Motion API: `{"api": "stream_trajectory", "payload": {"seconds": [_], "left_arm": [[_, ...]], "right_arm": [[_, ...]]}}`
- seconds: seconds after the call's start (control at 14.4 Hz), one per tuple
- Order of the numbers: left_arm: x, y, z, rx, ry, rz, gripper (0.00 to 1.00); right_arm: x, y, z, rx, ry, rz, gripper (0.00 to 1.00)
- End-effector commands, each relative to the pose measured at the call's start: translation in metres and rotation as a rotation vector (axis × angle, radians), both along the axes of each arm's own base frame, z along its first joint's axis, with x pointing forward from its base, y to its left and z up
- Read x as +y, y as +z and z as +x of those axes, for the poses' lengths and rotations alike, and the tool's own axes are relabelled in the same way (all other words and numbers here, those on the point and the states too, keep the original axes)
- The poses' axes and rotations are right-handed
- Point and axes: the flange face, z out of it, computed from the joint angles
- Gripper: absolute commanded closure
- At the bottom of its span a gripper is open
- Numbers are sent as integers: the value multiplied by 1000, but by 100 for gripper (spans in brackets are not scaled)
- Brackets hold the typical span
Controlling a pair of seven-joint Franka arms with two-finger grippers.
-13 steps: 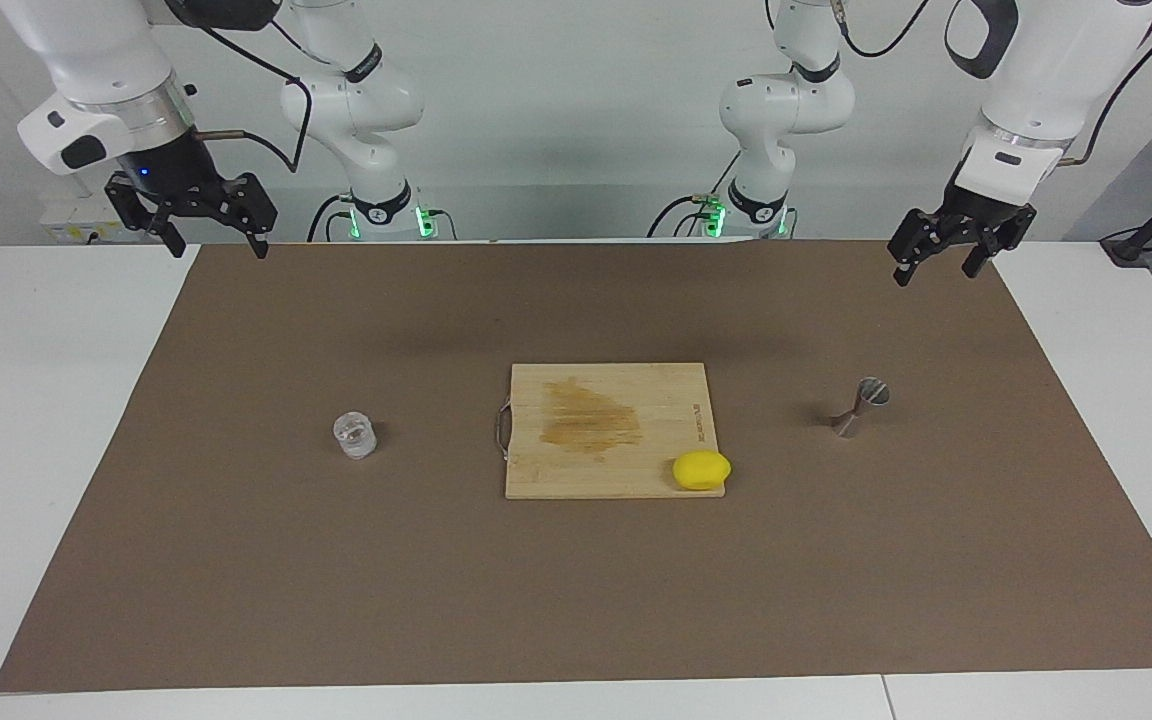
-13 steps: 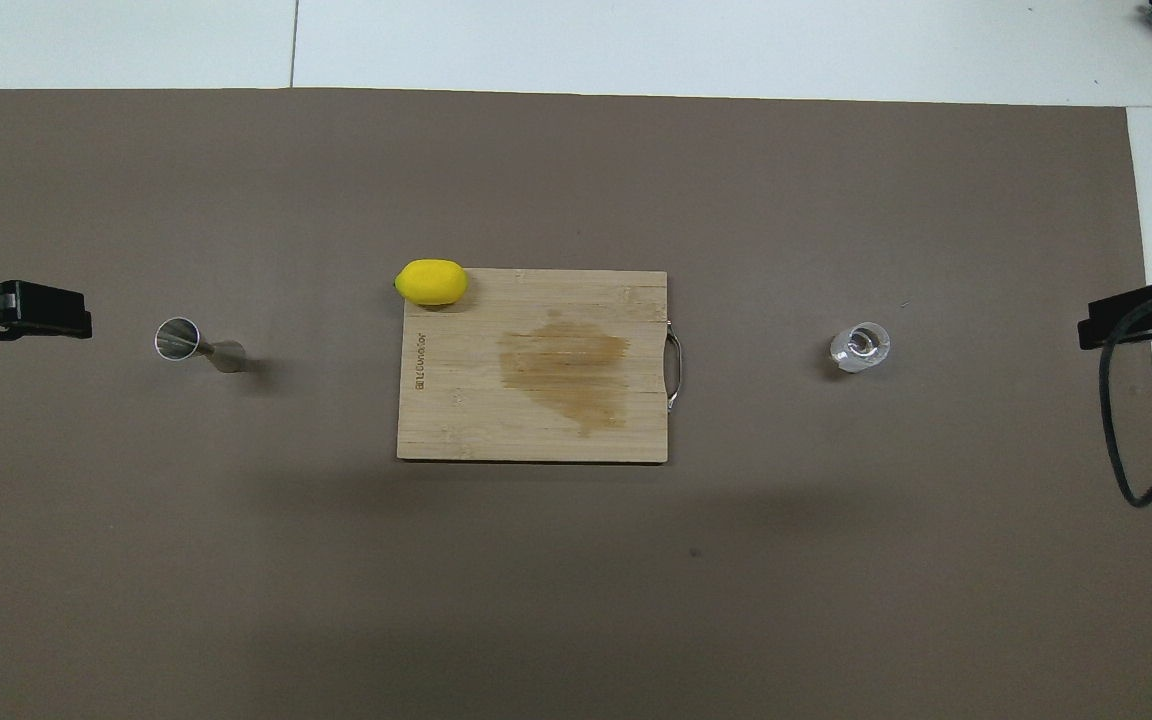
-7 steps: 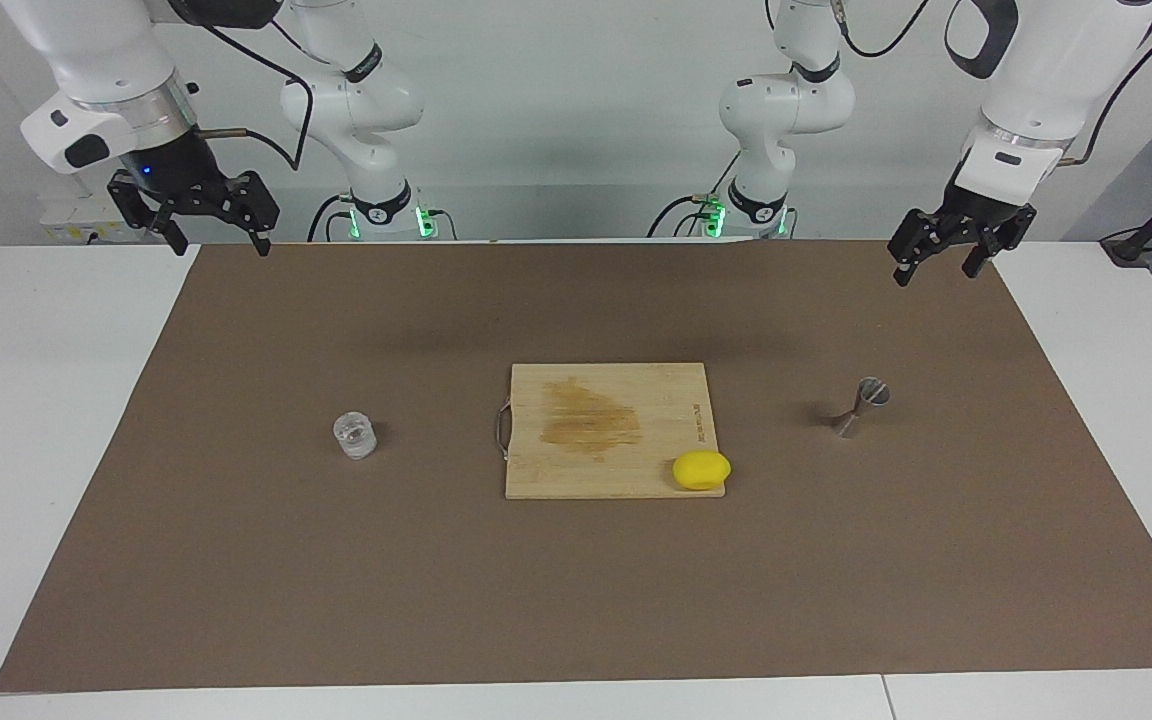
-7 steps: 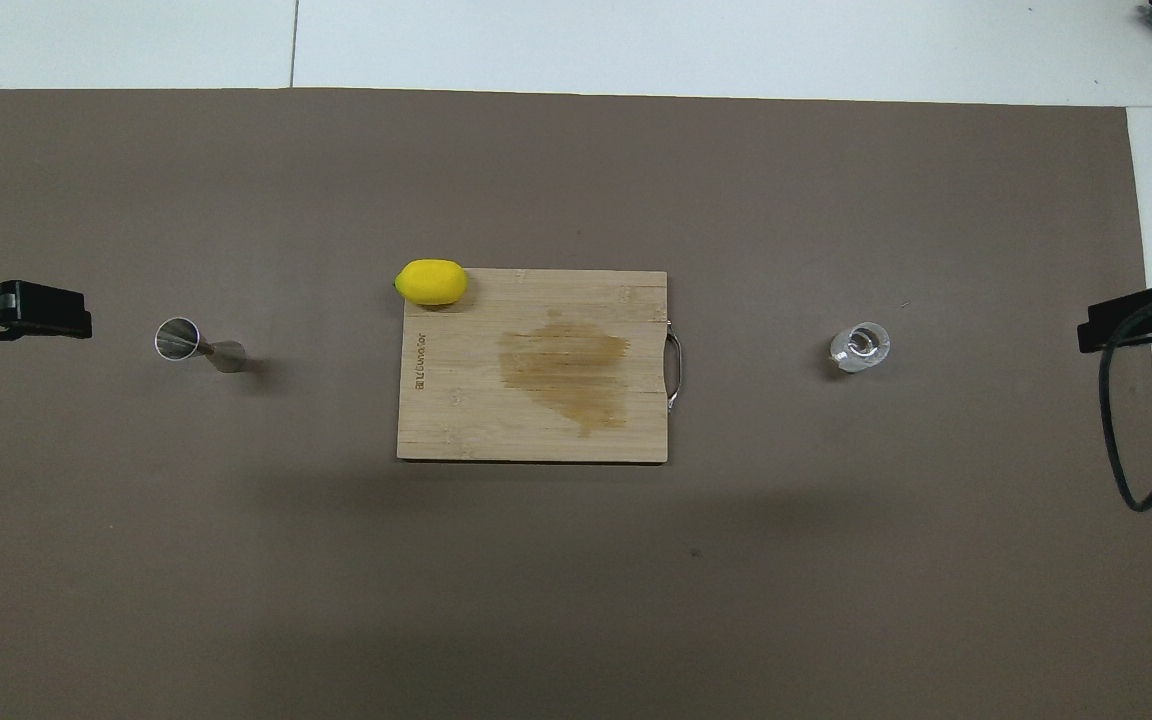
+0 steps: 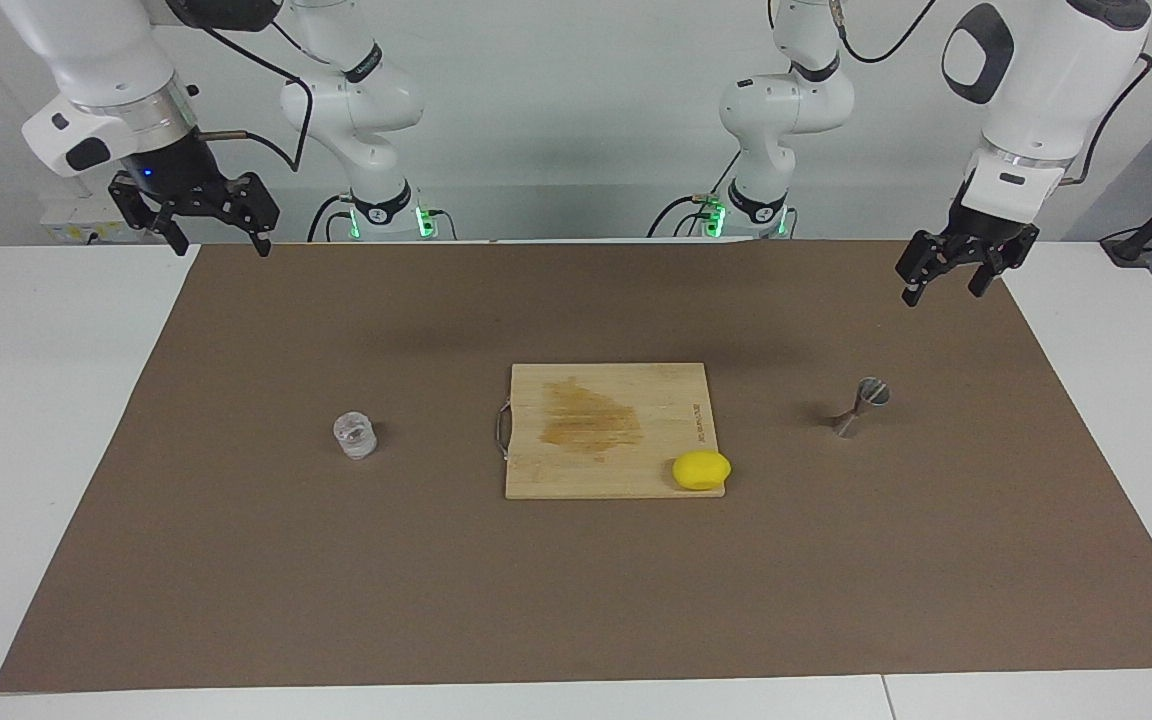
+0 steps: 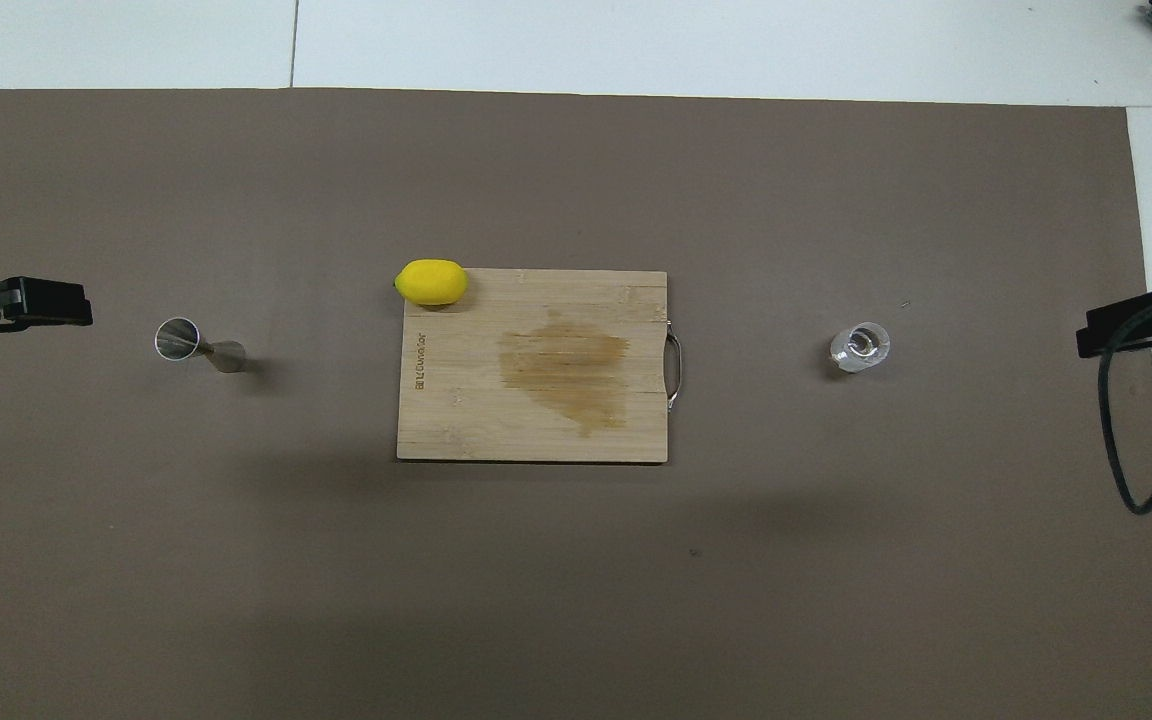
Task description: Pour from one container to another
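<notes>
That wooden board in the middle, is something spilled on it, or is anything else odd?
Yes: the cutting board has a darker, irregular patch in its middle, like a wet stain. The lemon sits on one corner, overhanging the edge. The glass cup and the jigger stand upright.

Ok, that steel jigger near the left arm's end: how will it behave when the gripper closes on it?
The jigger stands upright on a small cone base with a narrow waist, so a sideways nudge would probably tip it. Its polished steel looks slippery; a grasp at the waist seems safest. It is likely stiff and light. The left gripper hangs open above the mat, not touching it.
</notes>
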Motion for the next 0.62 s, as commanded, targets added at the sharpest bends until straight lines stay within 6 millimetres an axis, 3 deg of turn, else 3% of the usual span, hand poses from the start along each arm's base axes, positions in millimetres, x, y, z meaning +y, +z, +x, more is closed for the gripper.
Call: {"api": "stream_trajectory", "payload": {"seconds": [0.0, 0.21, 0.55], "left_arm": [[9, -23, -5, -38, -4, 20, 0], [9, -48, -4, -39, -24, 22, 0], [0, -90, 1, -12, -40, 18, 0]], "right_arm": [[-5, 1, -9, 8, -15, 15, 0], [-12, 1, -11, 15, -27, 3, 0], [-8, 1, -9, -8, -28, 1, 0]]}}
